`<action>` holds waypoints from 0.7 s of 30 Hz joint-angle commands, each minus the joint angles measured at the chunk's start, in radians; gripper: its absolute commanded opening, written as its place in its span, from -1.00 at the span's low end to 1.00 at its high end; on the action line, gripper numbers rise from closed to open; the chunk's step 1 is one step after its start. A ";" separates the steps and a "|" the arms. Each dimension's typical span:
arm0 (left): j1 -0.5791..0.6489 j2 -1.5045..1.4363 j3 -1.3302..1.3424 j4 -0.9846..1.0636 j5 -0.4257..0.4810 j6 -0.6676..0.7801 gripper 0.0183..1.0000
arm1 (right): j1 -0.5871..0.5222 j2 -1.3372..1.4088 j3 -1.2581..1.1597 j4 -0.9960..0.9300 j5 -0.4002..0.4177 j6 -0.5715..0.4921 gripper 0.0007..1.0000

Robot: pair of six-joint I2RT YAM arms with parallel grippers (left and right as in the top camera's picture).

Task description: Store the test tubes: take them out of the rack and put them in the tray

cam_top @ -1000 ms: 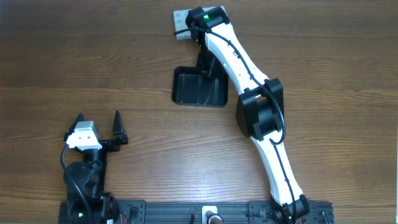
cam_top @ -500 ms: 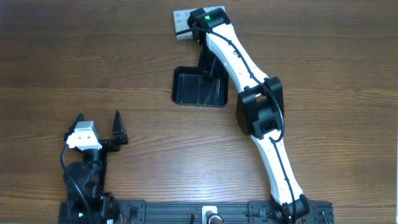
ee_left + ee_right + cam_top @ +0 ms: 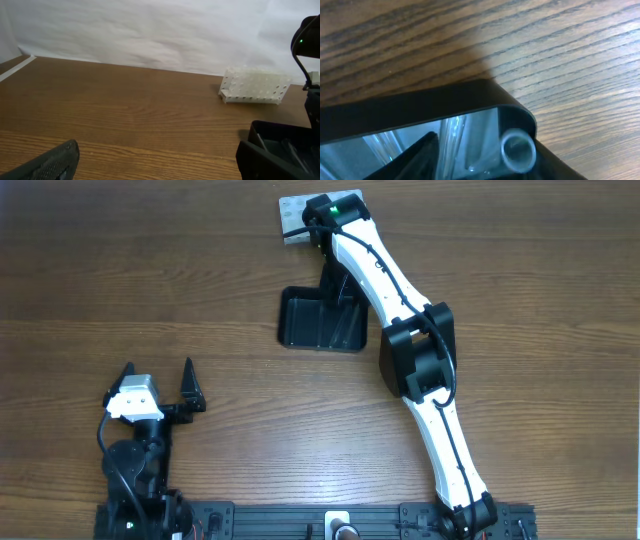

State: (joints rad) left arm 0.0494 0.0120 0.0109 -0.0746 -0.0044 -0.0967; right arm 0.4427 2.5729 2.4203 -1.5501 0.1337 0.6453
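Note:
The white test tube rack (image 3: 292,220) stands at the far edge of the table, and it is also in the left wrist view (image 3: 254,86). In front of it lies the black tray (image 3: 300,325). My right arm reaches over the tray's far side, and its wrist covers part of the rack. My right gripper (image 3: 487,162) hangs open over a tray corner (image 3: 517,110). A clear test tube (image 3: 518,149) shows mouth-on between its fingers, close to one and apart from the other. More glass tubes (image 3: 451,135) lie in the tray. My left gripper (image 3: 158,375) rests open near its base, holding nothing.
Bare wooden tabletop surrounds the tray and rack. A white backdrop (image 3: 150,30) rises behind the table's far edge. The right arm's elbow (image 3: 418,360) sits right of the tray.
The right arm's wrist has barely moved. The left arm has not moved.

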 commanded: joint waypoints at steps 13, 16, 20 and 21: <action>0.005 -0.006 -0.005 0.000 -0.002 0.014 1.00 | -0.010 -0.040 0.064 -0.052 0.002 -0.061 0.71; 0.005 -0.006 -0.005 0.000 -0.002 0.014 1.00 | -0.013 -0.072 0.109 -0.059 0.001 -0.082 0.74; 0.005 -0.006 -0.005 0.000 -0.002 0.014 0.99 | -0.014 -0.120 0.164 -0.069 -0.011 -0.136 0.76; 0.005 -0.006 -0.005 0.000 -0.002 0.014 1.00 | -0.014 -0.136 0.175 -0.072 -0.014 -0.151 0.78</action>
State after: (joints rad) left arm 0.0494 0.0120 0.0109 -0.0746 -0.0044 -0.0967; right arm 0.4374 2.5404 2.5370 -1.6169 0.1291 0.5491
